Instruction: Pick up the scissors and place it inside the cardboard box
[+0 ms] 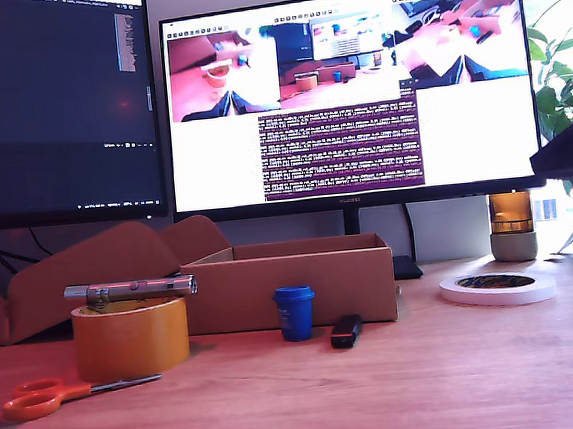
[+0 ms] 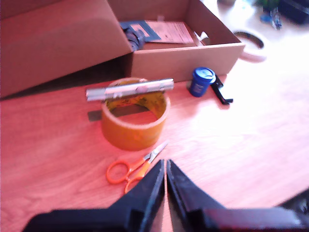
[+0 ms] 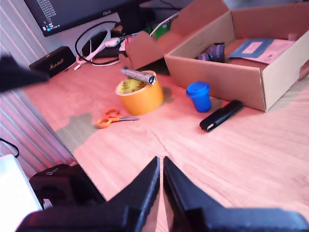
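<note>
My first gripper (image 2: 165, 166) hung just above the scissors (image 2: 133, 166), jaws pressed together, holding nothing; my second gripper (image 3: 161, 164) likewise closed and empty, well away

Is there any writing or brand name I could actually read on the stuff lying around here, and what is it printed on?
"Marshall": script logo on the black speaker, as far as it can be made out.
Monitor screens: lines of text, too small to read.
Tape roll: print on its inner core, too blurred to read.
Papers in the cardboard box: print too blurred to read.
Blue cup: no legible label.
</note>
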Controlling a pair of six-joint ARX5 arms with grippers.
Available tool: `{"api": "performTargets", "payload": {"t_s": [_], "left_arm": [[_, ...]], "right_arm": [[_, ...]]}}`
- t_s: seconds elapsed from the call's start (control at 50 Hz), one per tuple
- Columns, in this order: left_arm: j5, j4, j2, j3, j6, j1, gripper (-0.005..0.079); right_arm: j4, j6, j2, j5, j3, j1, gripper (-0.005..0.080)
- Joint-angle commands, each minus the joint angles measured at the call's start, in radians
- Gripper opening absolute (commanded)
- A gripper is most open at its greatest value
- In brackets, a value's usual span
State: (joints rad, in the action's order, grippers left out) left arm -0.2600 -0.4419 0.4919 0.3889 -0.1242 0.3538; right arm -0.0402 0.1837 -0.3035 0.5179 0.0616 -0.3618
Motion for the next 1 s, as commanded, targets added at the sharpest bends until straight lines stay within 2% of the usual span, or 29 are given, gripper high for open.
{"api": "performTargets", "payload": {"t_s": [0.0, 0.18, 0.26, 0.28, 0.34, 0.38, 0.44, 0.48, 0.5, 0.56, 0.62, 0.7, 0.88, 0.98], "left_arm": [[0.000, -0.057, 0.062, 0.056, 0.059, 0.005, -0.0021], [-0.031, -0.302, 0.263, 0.237, 0.303, 0.006, -0.0021], [-0.032, -0.391, 0.356, 0.306, 0.389, 0.006, -0.0021], [-0.037, -0.410, 0.378, 0.321, 0.448, 0.006, -0.0021], [-0.052, -0.454, 0.446, 0.361, 0.521, 0.011, -0.0021], [-0.072, -0.456, 0.482, 0.383, 0.539, 0.024, -0.0019], [-0.059, -0.452, 0.535, 0.412, 0.586, 0.035, 0.0026], [-0.053, -0.446, 0.571, 0.425, 0.612, 0.035, 0.0107], [-0.053, -0.444, 0.584, 0.429, 0.665, 0.035, 0.0151], [-0.053, -0.439, 0.626, 0.433, 0.734, 0.039, 0.0311], [-0.044, -0.441, 0.660, 0.433, 0.769, 0.048, 0.0385], [-0.016, -0.443, 0.695, 0.433, 0.808, 0.055, 0.0392], [0.038, -0.407, 0.740, 0.433, 0.871, 0.055, 0.0392], [0.063, -0.367, 0.756, 0.433, 0.903, 0.055, 0.0392]], "right_arm": [[0.006, 0.002, -0.003, 0.007, -0.001, -0.003, -0.0011], [0.006, 0.000, -0.003, 0.007, -0.001, -0.003, -0.0011], [0.006, 0.000, -0.003, 0.007, -0.001, -0.003, -0.0011], [0.006, 0.000, -0.003, 0.007, -0.001, -0.003, -0.0011], [0.006, 0.000, -0.003, 0.007, -0.001, -0.003, -0.0011], [0.006, 0.000, -0.003, 0.007, -0.001, -0.003, -0.0011], [0.003, 0.000, -0.003, 0.008, -0.001, -0.003, -0.0011], [0.001, 0.000, -0.003, 0.008, -0.001, -0.003, -0.0011], [-0.002, 0.000, -0.003, 0.008, -0.001, -0.003, -0.0011], [-0.005, 0.000, -0.003, 0.008, -0.001, -0.003, -0.0011], [-0.006, 0.000, -0.003, 0.008, -0.001, -0.003, -0.0011], [-0.006, 0.000, -0.003, 0.009, -0.001, -0.003, -0.0011], [-0.002, 0.000, -0.003, 0.108, -0.001, -0.018, -0.0011], [-0.002, 0.000, -0.003, 0.131, -0.001, -0.049, -0.0011]]}}
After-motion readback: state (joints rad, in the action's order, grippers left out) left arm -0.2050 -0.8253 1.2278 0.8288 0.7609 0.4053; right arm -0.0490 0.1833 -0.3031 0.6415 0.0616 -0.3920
